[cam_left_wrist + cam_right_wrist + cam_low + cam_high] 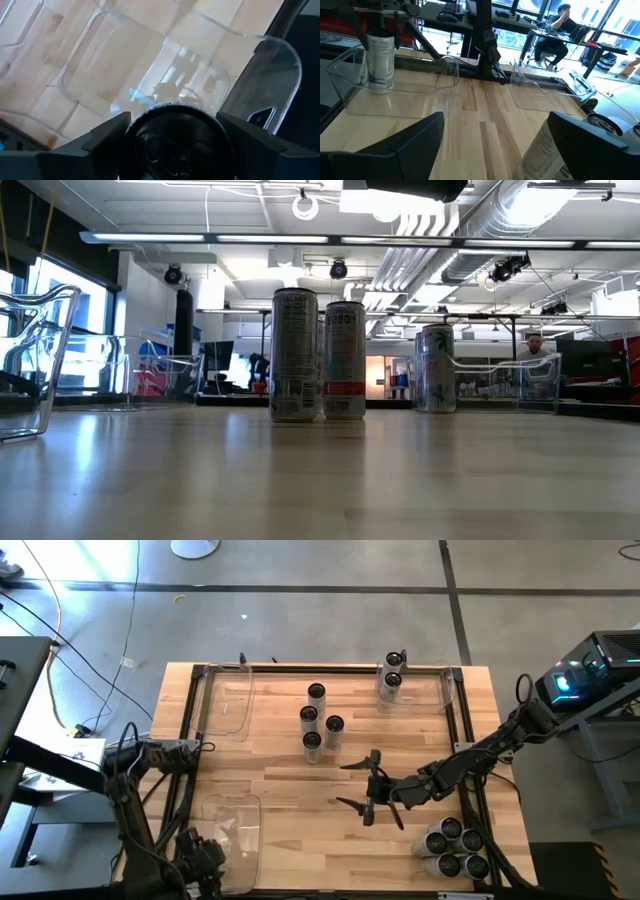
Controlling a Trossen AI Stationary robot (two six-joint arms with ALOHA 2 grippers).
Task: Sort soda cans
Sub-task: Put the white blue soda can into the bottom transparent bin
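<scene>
Right end effector (pixel 362 790) wide open, empty, well above bare wood near four centre cans (pixel 318 720)

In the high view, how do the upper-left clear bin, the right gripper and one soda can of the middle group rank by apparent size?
1. Upper-left clear bin, clearly the largest.
2. Right gripper, open; it may be nearer the camera, so its size is less sure.
3. Soda can, the smallest.
</scene>
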